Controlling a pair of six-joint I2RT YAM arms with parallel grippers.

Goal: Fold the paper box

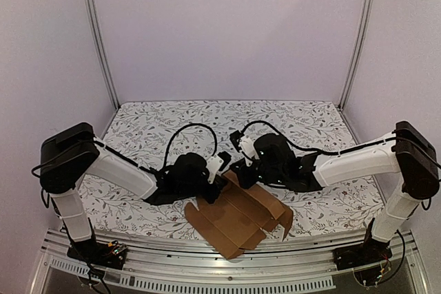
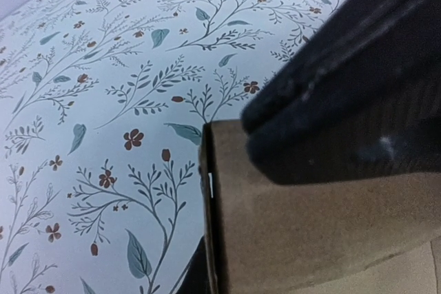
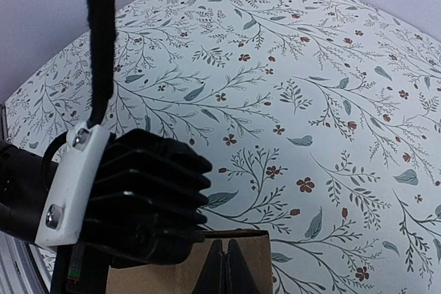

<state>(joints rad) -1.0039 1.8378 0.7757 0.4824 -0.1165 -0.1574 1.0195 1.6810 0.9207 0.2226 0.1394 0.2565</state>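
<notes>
The paper box [image 1: 234, 215] is a brown cardboard piece, partly folded, lying near the table's front edge with a flap raised at its far corner. My left gripper [image 1: 218, 171] is at that corner from the left. In the left wrist view the flap [image 2: 310, 225] is seen edge-on, clamped in my left gripper [image 2: 207, 270], with one dark finger [image 2: 193, 277] showing beside it. My right gripper [image 1: 238, 169] meets the same corner from the right. Its fingers [image 3: 219, 270] are pressed together in front of the flap [image 3: 255, 249], with nothing seen between them.
The floral tablecloth [image 1: 207, 118] covers the table out to the back and side walls. Metal frame posts [image 1: 96, 32] stand at the back corners. The left wrist's black ribbed body [image 3: 138, 204] and cable [image 3: 102, 32] sit close to my right gripper.
</notes>
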